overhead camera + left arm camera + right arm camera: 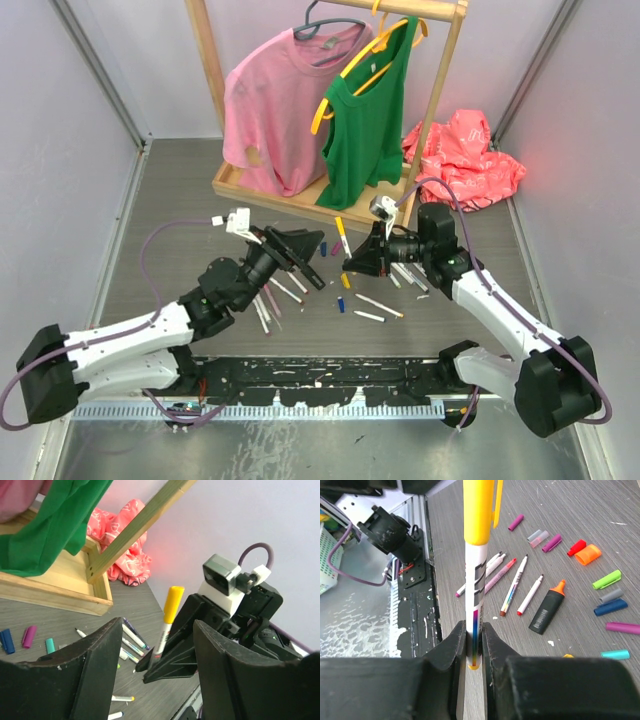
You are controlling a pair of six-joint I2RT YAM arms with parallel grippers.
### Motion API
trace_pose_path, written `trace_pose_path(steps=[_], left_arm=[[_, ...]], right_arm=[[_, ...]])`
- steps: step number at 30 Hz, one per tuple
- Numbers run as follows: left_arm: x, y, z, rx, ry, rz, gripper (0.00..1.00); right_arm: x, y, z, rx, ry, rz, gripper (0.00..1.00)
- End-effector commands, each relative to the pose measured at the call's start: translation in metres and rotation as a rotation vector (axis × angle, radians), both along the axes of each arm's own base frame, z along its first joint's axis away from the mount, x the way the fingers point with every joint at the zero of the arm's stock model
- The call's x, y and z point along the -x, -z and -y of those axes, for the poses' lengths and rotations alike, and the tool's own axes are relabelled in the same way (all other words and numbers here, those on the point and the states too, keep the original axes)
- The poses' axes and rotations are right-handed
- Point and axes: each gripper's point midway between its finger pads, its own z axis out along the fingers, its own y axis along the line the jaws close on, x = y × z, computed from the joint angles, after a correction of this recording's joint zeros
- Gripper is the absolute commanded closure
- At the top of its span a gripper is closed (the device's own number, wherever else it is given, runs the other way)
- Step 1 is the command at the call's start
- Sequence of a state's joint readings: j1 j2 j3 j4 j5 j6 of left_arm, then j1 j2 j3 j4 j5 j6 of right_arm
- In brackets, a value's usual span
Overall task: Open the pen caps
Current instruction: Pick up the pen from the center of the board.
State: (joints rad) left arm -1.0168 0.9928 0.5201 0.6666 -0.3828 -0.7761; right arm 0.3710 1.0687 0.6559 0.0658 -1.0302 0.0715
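Step in hand: uncapping; right end effector [474, 647] pinching white barrel [474, 590] above surface [560, 510]; yellow cap [478, 510] still fitted on top; left end effector [157, 625] spread, facing it, apart. Next, likely: closing on cap, pulling straight along barrel.

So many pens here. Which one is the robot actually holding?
The yellow-capped pen, upright in the right claw with its cap on; the other pens lie flat on the table.
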Motion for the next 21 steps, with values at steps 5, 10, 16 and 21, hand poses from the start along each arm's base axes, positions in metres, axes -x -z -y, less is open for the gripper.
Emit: trace_pose_path(steps=[5, 10, 16, 21], left_arm=[[-0.007, -0.009, 0.009, -0.226, -0.004, -0.113, 0.38], [-0.016, -0.004, 0.035, -0.299, 0.031, -0.14, 0.37], [-0.03, 0.001, 0.051, -0.334, 0.01, -0.193, 0.39], [-0.036, 0.008, 0.06, -0.338, 0.004, -0.214, 0.51]], right_arm=[[-0.011, -0.005, 0.003, 0.049, 0.019, 0.076, 0.99], [-0.012, -0.004, 0.003, 0.059, 0.02, 0.077, 0.99], [-0.011, -0.003, 0.003, 0.061, 0.015, 0.075, 0.99], [-0.012, -0.002, 0.003, 0.066, 0.015, 0.073, 0.99]])
